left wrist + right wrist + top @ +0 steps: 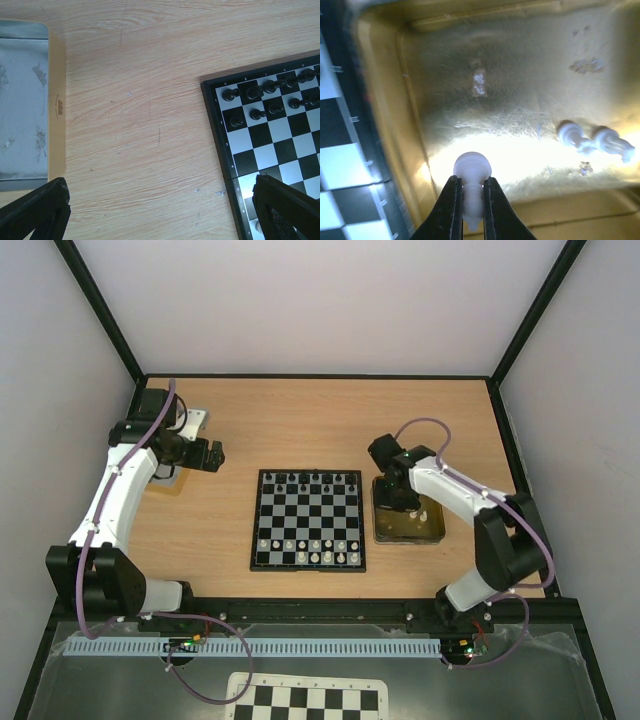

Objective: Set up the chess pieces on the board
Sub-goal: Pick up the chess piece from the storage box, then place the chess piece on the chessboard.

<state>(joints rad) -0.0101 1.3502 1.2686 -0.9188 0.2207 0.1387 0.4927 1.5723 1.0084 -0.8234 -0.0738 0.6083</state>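
A cream back-row piece was pinched by its stem in the right gripper [471,187], whose fingers had closed narrowly on it, leaving the round base clear of the fingertips. It was over the floor of the gold tin tray [385,125], which sat just right of the chessboard [308,520]; the piece was raised off the tin. Two more cream pieces [572,135] stood upright in the same tray, farther from the chessboard than the held piece.

On the chessboard, cream chessmen [305,545] stood in the two rows nearest the arm bases, apparently with a few squares unfilled, though they were too small to count. Black chessmen [305,480] filled the two far rows.

Left of the chessboard, the left gripper [160,215] hung over the bare bench [300,420] with its fingers spread wide and nothing between them. A silver tin [25,100] lay farther left of the chessboard.
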